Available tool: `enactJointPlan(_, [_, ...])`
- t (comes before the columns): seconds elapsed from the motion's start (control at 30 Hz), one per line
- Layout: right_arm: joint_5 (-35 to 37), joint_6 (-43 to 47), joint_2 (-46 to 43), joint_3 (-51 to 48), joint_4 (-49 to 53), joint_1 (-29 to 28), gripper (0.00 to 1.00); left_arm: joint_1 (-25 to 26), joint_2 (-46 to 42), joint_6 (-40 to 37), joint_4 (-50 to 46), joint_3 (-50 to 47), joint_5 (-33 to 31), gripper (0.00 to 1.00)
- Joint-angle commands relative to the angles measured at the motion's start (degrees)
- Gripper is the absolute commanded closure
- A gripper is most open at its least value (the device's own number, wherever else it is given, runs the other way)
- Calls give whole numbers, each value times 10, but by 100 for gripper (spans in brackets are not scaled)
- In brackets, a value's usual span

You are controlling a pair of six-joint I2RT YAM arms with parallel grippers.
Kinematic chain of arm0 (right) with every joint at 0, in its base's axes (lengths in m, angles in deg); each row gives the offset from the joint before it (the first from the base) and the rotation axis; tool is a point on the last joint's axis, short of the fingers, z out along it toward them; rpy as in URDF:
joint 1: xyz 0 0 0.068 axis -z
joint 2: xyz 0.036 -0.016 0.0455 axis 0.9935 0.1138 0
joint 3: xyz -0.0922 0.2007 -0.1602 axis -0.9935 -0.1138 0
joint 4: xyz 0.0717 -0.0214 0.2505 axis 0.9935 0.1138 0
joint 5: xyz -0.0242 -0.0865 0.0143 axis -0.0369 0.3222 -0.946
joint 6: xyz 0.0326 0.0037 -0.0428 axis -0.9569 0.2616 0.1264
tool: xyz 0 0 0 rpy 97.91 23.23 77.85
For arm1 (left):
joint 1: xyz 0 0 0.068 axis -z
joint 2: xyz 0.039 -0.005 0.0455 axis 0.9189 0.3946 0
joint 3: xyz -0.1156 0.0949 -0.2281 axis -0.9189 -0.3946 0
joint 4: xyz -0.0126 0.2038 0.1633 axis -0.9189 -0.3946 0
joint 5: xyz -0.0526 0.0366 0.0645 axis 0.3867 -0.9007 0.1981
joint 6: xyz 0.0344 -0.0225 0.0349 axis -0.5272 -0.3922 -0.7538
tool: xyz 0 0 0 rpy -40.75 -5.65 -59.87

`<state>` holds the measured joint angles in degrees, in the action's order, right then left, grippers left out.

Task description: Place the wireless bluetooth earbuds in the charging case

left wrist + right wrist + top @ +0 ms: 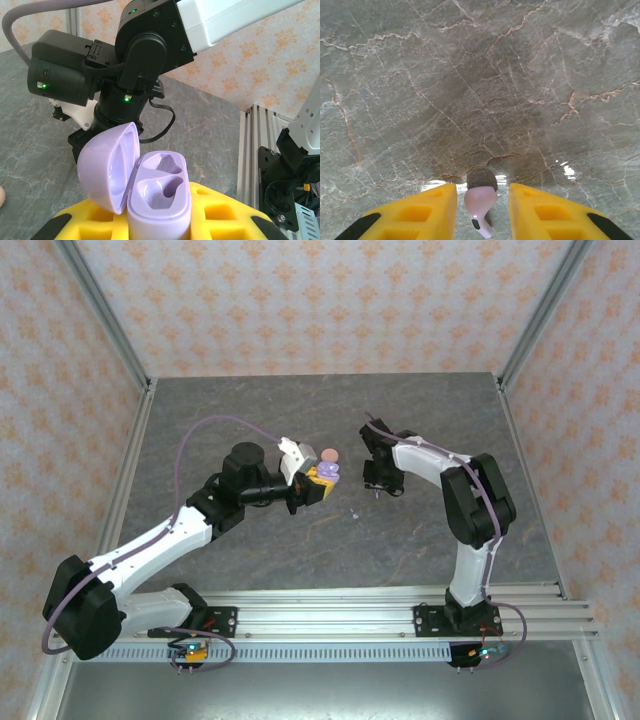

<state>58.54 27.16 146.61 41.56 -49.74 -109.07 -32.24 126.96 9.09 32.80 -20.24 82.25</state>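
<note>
My left gripper [160,222] is shut on the lavender charging case [161,197], which stands upright between its yellow fingers [227,212]. The lid [107,167] is swung open to the left and both wells look empty. In the top view the case [328,472] is held near the table's middle. My right gripper [482,210] hangs low over the table, open, with a pale lavender-pink earbud [480,200] lying between its yellow fingers [427,210], a gap on each side. Another tiny lavender earbud [354,513] lies on the table in front of the case.
A salmon-pink round disc [329,456] lies just behind the held case. The right arm's black wrist [145,55] looms close beyond the case in the left wrist view. The grey marble table [300,540] is fenced by metal posts and patterned walls.
</note>
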Motion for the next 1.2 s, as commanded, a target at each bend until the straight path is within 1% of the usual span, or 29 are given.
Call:
enactJointPlan(0.0, [19, -3, 5, 15, 21, -3, 67, 5, 1, 6, 4, 5, -9, 87])
enactJointPlan(0.73, [15, 8, 39, 27, 26, -3, 71, 5, -3, 6, -2, 3, -11, 87])
enactJointPlan(0.87, [14, 10, 44, 26, 27, -3, 74, 5, -5, 6, -3, 3, -13, 87])
enactJointPlan(1.0, [18, 6, 34, 17, 19, -4, 77, 5, -2, 6, -7, 3, -16, 87])
enactJointPlan(1.17, [19, 4, 14, 5, 5, -3, 79, 5, -1, 7, -6, 2, -18, 87])
